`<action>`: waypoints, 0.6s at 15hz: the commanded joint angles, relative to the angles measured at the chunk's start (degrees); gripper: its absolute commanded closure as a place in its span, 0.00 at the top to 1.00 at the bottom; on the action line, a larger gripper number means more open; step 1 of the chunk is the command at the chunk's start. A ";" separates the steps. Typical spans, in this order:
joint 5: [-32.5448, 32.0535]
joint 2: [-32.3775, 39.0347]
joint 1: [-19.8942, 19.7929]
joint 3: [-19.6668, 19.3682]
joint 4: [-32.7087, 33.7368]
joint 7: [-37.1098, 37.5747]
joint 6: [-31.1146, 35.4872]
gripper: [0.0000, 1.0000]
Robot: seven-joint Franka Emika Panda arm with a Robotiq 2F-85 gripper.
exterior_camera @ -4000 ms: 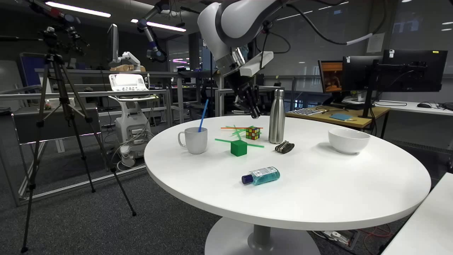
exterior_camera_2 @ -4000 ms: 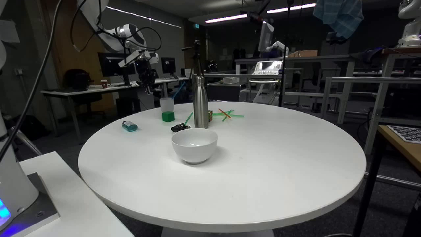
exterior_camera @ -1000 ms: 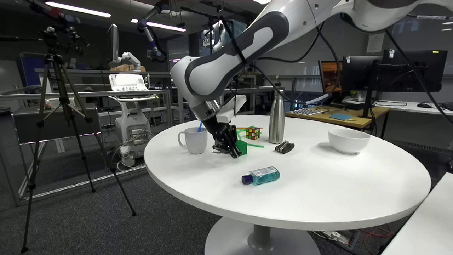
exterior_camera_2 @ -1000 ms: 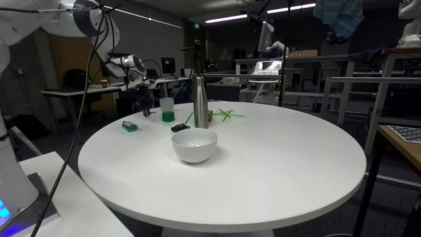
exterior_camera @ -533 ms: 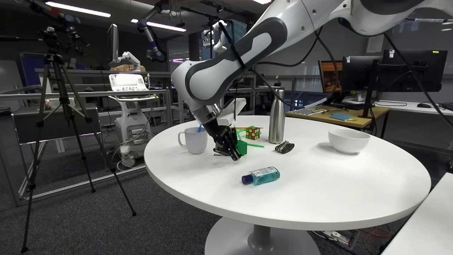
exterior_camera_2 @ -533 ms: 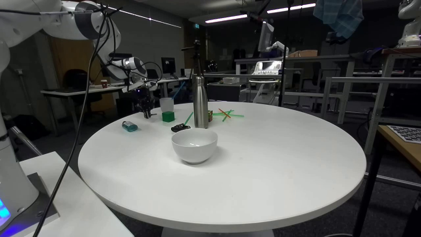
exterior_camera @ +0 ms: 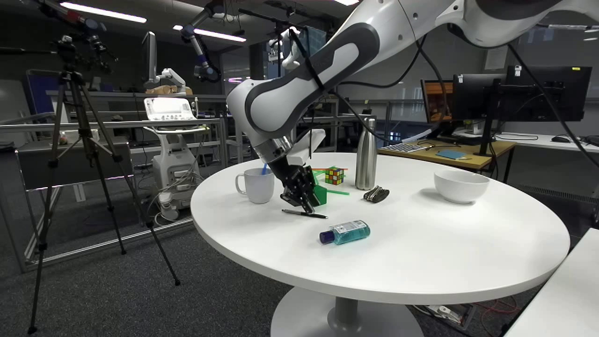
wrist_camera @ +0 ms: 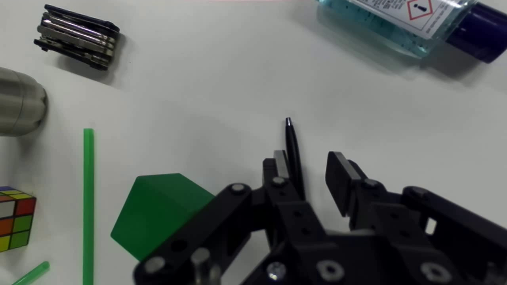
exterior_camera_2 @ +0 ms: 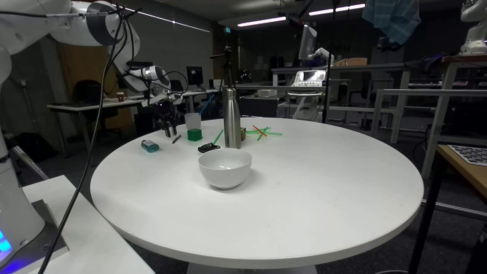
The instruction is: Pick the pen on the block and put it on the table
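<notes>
Gripper [wrist_camera: 305,170] with its jaws parted is poised over a dark pen [wrist_camera: 292,146] lying flat on a round white table [exterior_camera: 412,257]. In the wrist view the pen shows between the jaws, closer to the one on the side of the green block [wrist_camera: 158,209]; whether pen and jaw touch cannot be told. The block stands on the tabletop just beside the gripper, the pen lying apart from it. In both exterior views, a white robot arm [exterior_camera: 281,107] angles down toward the table. A small bottle [exterior_camera: 353,231] of blue-green liquid lies on its side near the pen, while a pale mug [exterior_camera: 259,187] holding a blue straw [exterior_camera_2: 206,104] stands near the gripper. A green straw [wrist_camera: 88,206] stretches between the block and a puzzle cube [wrist_camera: 16,217]. A folding tool [exterior_camera: 376,194] lies just beside an upright steel bottle [exterior_camera: 366,154]. Near the cube, an orange straw [exterior_camera_2: 257,128] crosses more green straws [exterior_camera_2: 276,134]. A white bowl [exterior_camera: 461,186] stands well apart from the gripper. Behind, in an exterior view, are a tripod [exterior_camera: 84,131] and monitors [exterior_camera: 547,93].
</notes>
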 commanded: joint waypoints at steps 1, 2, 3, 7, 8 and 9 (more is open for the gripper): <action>0.92 1.38 0.51 -0.80 3.60 -1.57 -2.45 0.62; 0.90 1.37 0.52 -0.85 3.67 -1.49 -2.44 0.68; 0.87 1.27 0.53 -0.88 3.61 -1.43 -2.38 0.75; 0.80 1.06 0.53 -1.00 3.68 -1.38 -2.29 1.00; 0.75 0.97 0.54 -1.05 3.63 -1.30 -2.20 1.00; 0.72 0.85 0.50 -1.04 3.49 -1.39 -2.09 1.00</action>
